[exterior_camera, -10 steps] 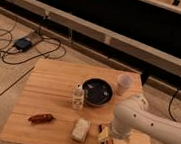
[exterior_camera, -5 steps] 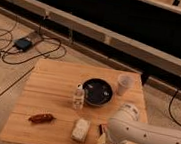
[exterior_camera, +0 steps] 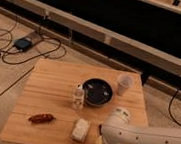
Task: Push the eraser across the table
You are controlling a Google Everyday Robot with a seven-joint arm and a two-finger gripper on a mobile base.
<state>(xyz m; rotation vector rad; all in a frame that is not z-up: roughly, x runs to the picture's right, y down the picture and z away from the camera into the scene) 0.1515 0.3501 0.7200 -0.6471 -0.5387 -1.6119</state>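
My white arm (exterior_camera: 147, 140) lies low across the right edge of the light wooden plank table (exterior_camera: 57, 84). Gripper (exterior_camera: 99, 141) at front edge beside pale beige block (exterior_camera: 80, 129); I can't tell its opening.

The desk (exterior_camera: 56, 87) is light wood in parallel planks, matt and smooth; the arm (exterior_camera: 145, 140) wears a white shell, smooth and faintly glossy, plastic by the look; its tool (exterior_camera: 99, 141), low at the desk's front edge just right of the pale block (exterior_camera: 80, 129), is too hidden to judge its finish; that block looks porous and matt, perhaps sponge; the dark bowl (exterior_camera: 97, 91) shines; the cup (exterior_camera: 124, 84) is pale and matt; the reddish-brown sausage-shaped thing (exterior_camera: 41, 117) has a slight sheen.
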